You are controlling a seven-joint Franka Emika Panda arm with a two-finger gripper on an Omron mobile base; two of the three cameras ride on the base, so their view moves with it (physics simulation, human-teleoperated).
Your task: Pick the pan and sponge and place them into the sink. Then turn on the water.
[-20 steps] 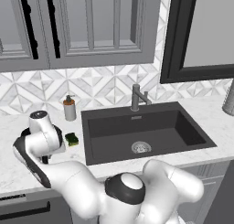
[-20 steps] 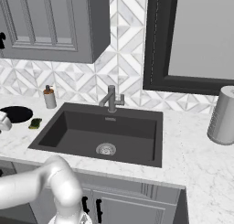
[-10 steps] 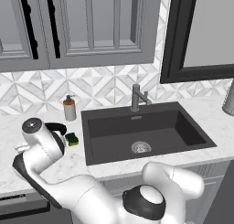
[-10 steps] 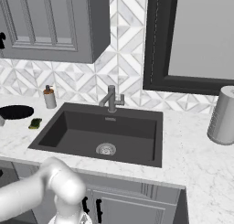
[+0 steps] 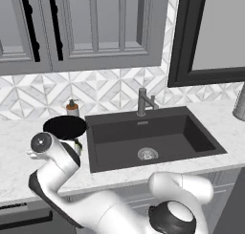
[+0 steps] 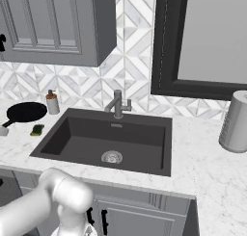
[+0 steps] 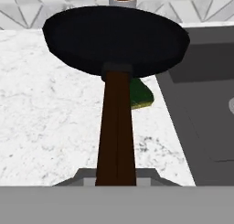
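The black pan hangs level a little above the counter, and my gripper is shut on its long brown handle. From the right base view the pan sits left of the sink, with the gripper at the handle's end. In the left base view the pan is just above my wrist. The green sponge lies on the counter between pan and sink; the pan partly covers the sponge. No water runs from the faucet.
A soap dispenser stands behind the pan by the backsplash. A grey canister stands at the counter's far right. The sink has a silver drain strainer. Wall cabinets hang above the left counter.
The pan has risen off the counter in my grip and shifted slightly toward the sink. My arm swung with it. The sponge has stayed put.
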